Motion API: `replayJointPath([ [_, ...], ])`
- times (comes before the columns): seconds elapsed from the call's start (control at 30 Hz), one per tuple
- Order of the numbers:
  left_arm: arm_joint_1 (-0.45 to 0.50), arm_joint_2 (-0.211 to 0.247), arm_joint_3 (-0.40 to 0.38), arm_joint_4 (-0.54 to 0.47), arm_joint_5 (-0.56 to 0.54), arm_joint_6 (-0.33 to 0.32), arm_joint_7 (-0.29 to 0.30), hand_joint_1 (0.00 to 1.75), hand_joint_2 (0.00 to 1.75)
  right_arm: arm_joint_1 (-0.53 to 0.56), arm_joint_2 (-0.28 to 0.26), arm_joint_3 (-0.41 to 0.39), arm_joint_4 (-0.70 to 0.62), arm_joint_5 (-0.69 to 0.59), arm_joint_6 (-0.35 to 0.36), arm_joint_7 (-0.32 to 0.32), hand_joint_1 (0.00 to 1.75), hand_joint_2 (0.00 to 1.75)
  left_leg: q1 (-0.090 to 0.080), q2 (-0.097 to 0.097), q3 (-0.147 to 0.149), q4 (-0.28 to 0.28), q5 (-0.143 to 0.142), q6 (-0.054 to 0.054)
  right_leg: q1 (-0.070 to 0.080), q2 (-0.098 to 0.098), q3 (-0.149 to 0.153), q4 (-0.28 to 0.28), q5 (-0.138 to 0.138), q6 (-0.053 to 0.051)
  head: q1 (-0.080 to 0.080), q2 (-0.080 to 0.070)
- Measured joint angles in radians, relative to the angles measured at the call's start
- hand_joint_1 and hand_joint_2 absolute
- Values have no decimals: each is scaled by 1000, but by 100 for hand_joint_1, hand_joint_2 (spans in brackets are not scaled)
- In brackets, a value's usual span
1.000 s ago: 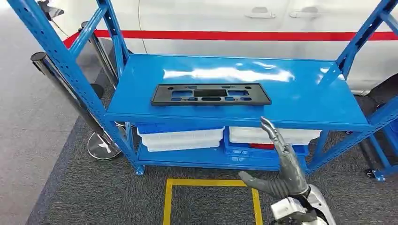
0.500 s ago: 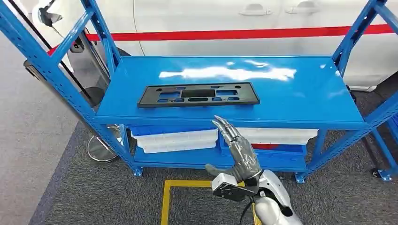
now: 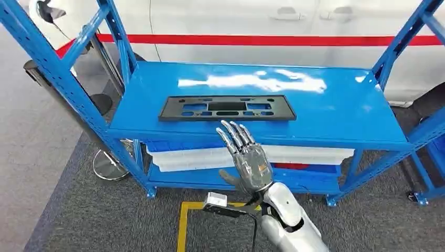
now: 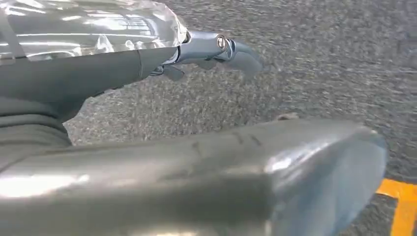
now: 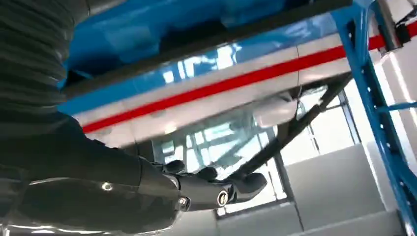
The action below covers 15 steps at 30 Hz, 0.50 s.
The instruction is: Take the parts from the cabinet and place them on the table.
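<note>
Black part (image 3: pixel 227 107) flat on blue cabinet shelf (image 3: pixel 336 113); grey carpet (image 3: pixel 105 220) below; right robot hand (image 3: pixel 245 157) fingers apart, empty; left robot hand (image 4: pixel 147 147) unclear.

Open blue shelf top (image 3: pixel 336 105) around black panel (image 3: pixel 227 107), blue uprights (image 3: pixel 52 68) flanking both ends, white car (image 3: pixel 262 21) behind

Glossy blue metal cabinet (image 3: pixel 336 113), matt black part (image 3: pixel 227 108)

head view looks down on the blue cabinet (image 3: pixel 336 113); wrist views sit close behind each hand
</note>
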Motion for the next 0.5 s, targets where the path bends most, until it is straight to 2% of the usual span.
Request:
replayJointPath([
  [0.03,-1,0,-4,0,0,-4,-1,0,0,-2,4,1,13,32,-17,8,0,175,-1,0,0,0,-1,1,-2,0,-46,88,-31,3,0,0],
  [0.07,-1,0,-8,0,-1,-10,-2,0,0,-3,9,1,30,65,-38,14,0,175,-1,0,0,1,-2,2,-3,0,-82,150,-45,7,0,0],
  [0.1,0,0,-10,1,-1,-14,-2,0,0,-4,15,1,40,89,-52,18,0,175,-1,-1,1,2,-3,2,-5,0,-92,159,-35,8,0,0],
  [0.13,0,0,-14,1,-2,-18,-2,0,0,-10,20,1,51,114,-68,19,0,175,-1,-2,3,3,-5,0,-7,0,-78,119,3,8,0,0],
  [0.2,-2,-1,-23,1,-7,-28,-3,0,0,-30,40,1,78,159,-104,24,0,175,-1,-2,9,8,-13,-5,-8,-3,1,-52,99,4,0,0],
  [0.23,-2,-2,-28,1,-8,-32,-3,0,0,-41,47,1,89,174,-118,25,0,175,-1,-2,11,12,-19,-10,-8,-6,36,-133,123,0,0,0],
  [0.27,-3,-2,-32,1,-8,-34,-3,0,0,-53,57,1,106,186,-129,27,0,175,-8,-2,7,16,-23,-17,-1,-5,44,-143,106,-4,0,0],
  [0.3,-4,-2,-35,1,-11,-40,-2,0,0,-61,66,0,120,201,-138,33,0,175,-8,-1,6,16,-23,-22,-3,-4,41,-144,110,-11,0,0],
  [0.37,-5,-2,-44,1,-12,-46,6,0,0,-70,79,0,146,221,-153,49,0,175,-4,-1,8,12,-24,-33,4,-1,40,-144,108,-20,0,0],
  [0.43,-8,-3,-53,1,-17,-48,15,0,0,-88,97,0,172,226,-155,67,0,175,0,0,8,24,-36,-45,-6,-2,51,-158,112,-35,0,0],
  [0.47,-10,-4,-56,1,-18,-48,18,0,0,-98,108,0,185,226,-158,76,0,175,-1,0,-11,69,-64,-49,-8,-3,55,-160,108,-42,0,0],
  [0.5,-13,-5,-58,1,-18,-49,21,0,0,-105,115,0,195,225,-158,83,0,175,1,0,-48,142,-100,-54,-7,-4,57,-159,106,-45,0,0],
])
